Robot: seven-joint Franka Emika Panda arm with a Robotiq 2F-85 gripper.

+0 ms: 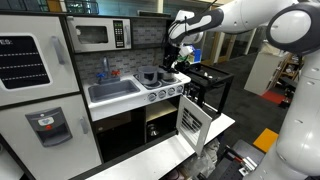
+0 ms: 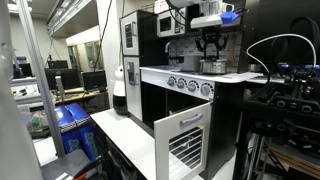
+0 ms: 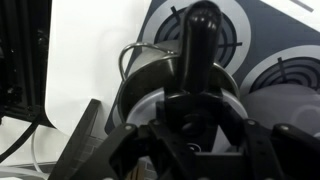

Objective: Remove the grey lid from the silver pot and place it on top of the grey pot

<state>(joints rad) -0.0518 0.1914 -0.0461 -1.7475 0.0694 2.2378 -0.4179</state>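
So I'm parked right over the back corner of the toy stove (image 1: 165, 88). In an exterior view my gripper (image 2: 210, 45) hangs just above the silver pot (image 2: 213, 67), pointing straight down at it. The arm comes in from high up and bends down to the stovetop.

The wrist view is pretty blurry and mostly filled with my own dark hardware. Below me is the pot's shiny round wall, and the grey lid (image 3: 148, 108) looks like it's sitting on top of it, as far as I can make out. A long black handle (image 3: 200, 40) runs away from me over the pot toward a round burner (image 3: 285, 80). There's a thin wire loop (image 3: 135, 55) sticking up at the pot's side.

Fingers: honestly can't tell. There's a dark lump right in the middle over the lid, and I can't say if that's my pads clamped on a knob or just hovering near one. The outer links sit wide on both sides, that's all I can see.

The grey pot (image 1: 152, 76) is on the same stovetop, near the silver one, on the side toward the sink (image 1: 112, 90). Oven door (image 2: 185, 140) below is hanging open, and the microwave (image 1: 92, 36) sits up above the sink.
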